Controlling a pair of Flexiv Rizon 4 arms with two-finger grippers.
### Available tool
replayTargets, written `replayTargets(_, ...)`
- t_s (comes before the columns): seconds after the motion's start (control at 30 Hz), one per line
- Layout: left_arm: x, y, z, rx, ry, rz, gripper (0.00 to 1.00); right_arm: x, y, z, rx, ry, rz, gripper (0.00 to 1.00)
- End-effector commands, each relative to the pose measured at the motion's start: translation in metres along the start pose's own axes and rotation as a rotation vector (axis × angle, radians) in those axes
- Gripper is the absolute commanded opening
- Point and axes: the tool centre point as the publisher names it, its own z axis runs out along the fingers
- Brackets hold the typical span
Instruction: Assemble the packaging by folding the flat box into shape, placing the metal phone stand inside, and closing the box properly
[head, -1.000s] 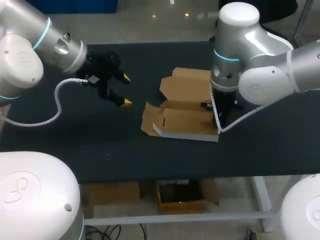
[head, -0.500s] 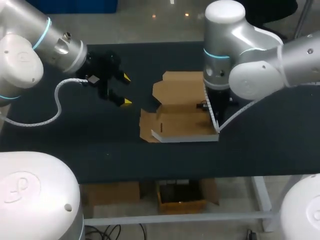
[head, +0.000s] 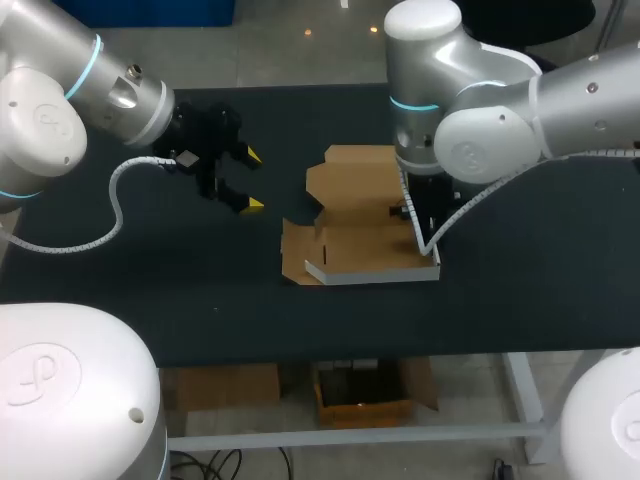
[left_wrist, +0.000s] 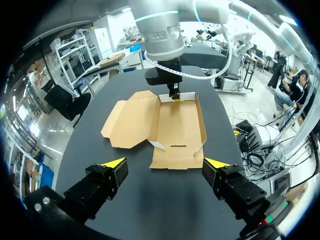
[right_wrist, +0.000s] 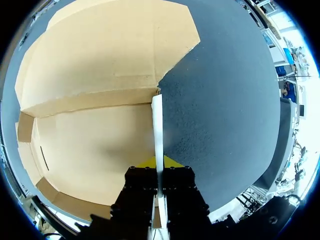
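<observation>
We see one cardboard box (head: 365, 215) on the table. Our right gripper (right_wrist: 159, 164) clamps its side wall; our left gripper (head: 254, 179) hangs with fingers apart.

No words, numbers or labels can be read in any view. One mark is an embossed curly emblem, not letters, on the white arm housing (head: 45, 375) at seven o'clock in the head view. A like emblem sits on the left arm's joint cover (head: 42, 115) at ten o'clock. The cardboard box (head: 365, 225) near the middle shows bare brown faces.
</observation>
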Motion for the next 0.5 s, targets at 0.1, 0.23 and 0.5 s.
replayTargets(0.1, -0.0001, -0.0008, -0.0006, -0.006, 0.002, -0.001, 1.0, 0.0071, 0.0039, -0.0009, 0.005, -0.093, 0.032, 0.0)
replayTargets(0.23, -0.0001, -0.0008, -0.0006, -0.006, 0.002, -0.001, 1.0, 0.0074, 0.0039, -0.0005, 0.0, -0.126, 0.048, 0.0)
replayTargets(0.5, -0.0001, -0.0008, -0.0006, -0.006, 0.002, -0.001, 1.0, 0.0043, -0.0026, 0.0007, -0.041, 0.0, 0.024, 0.0)
